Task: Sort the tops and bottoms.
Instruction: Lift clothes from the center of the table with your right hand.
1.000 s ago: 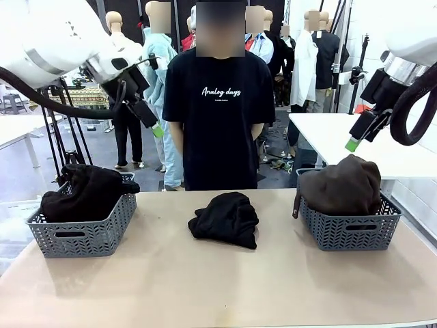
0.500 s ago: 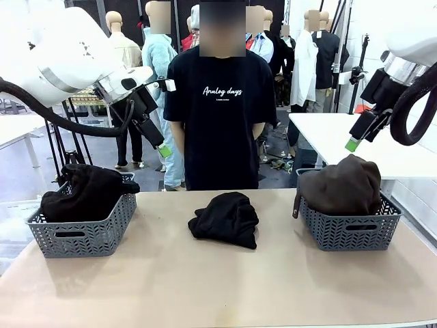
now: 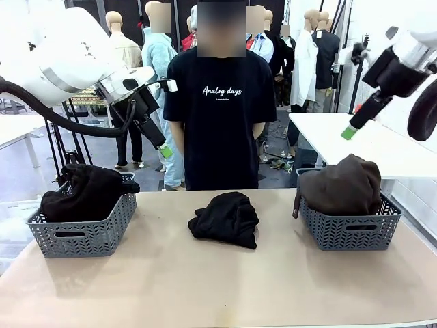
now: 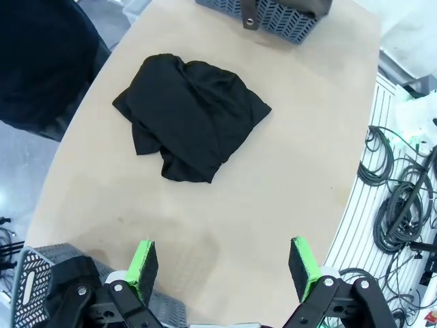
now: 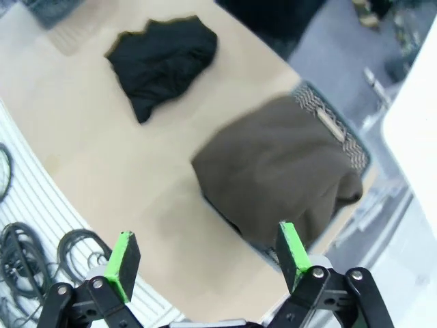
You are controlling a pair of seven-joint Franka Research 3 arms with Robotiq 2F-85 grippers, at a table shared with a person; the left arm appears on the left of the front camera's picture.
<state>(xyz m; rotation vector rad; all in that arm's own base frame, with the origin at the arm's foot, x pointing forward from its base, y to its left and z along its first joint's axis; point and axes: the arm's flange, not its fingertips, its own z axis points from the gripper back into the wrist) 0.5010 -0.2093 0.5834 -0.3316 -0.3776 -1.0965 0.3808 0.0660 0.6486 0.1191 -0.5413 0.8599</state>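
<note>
One black garment left on the table, both hands raised and empty.

A black garment (image 3: 224, 219) lies loose mid-table, well apart from the left basket (image 3: 82, 236), which holds a dark bundle (image 3: 85, 191), and the right basket (image 3: 349, 227), heaped with a brown garment (image 3: 341, 186). The left hand (image 4: 224, 265) hangs high with jaws wide; the right hand (image 5: 206, 261) is likewise wide and holds nothing. The next move likely calls for one hand to descend on the middle garment. Bare table surrounds it on all sides, so the approach is free; the person (image 3: 218, 116) stands close behind the far edge.
</note>
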